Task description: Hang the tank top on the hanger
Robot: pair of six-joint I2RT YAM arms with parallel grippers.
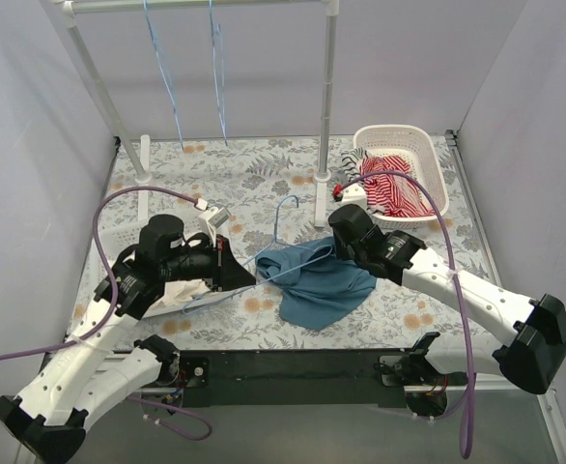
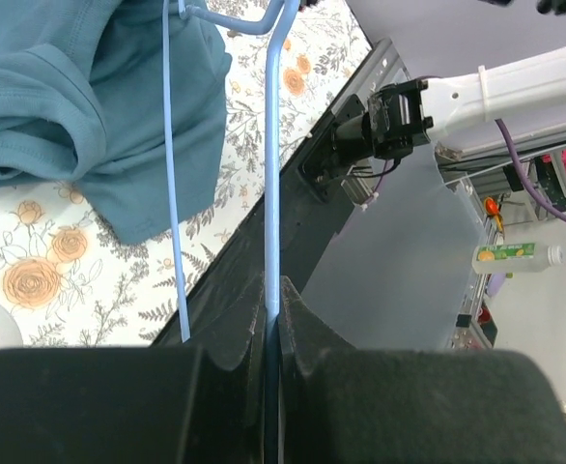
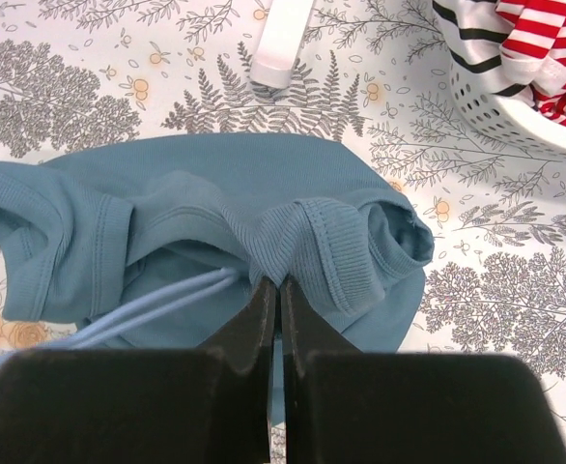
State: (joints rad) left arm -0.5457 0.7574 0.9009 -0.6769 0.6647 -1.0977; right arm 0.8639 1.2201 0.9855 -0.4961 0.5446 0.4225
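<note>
The teal tank top (image 1: 322, 280) lies crumpled on the floral table, mid-front. A light-blue wire hanger (image 1: 281, 232) runs from my left gripper into the top, its hook rising behind the fabric. My left gripper (image 1: 233, 275) is shut on the hanger's wire (image 2: 271, 193), just left of the tank top (image 2: 80, 106). My right gripper (image 1: 343, 253) is shut on a ribbed hem of the tank top (image 3: 307, 237) at its upper right edge. The hanger's wires (image 3: 138, 309) show under the fabric beside my right fingers.
A white basket (image 1: 428, 159) with a red-and-white striped garment (image 1: 394, 188) stands at the back right. A white rack with an upright pole (image 1: 327, 106) holds two more blue hangers (image 1: 215, 68) at the back. A white cloth (image 1: 182, 290) lies under my left arm.
</note>
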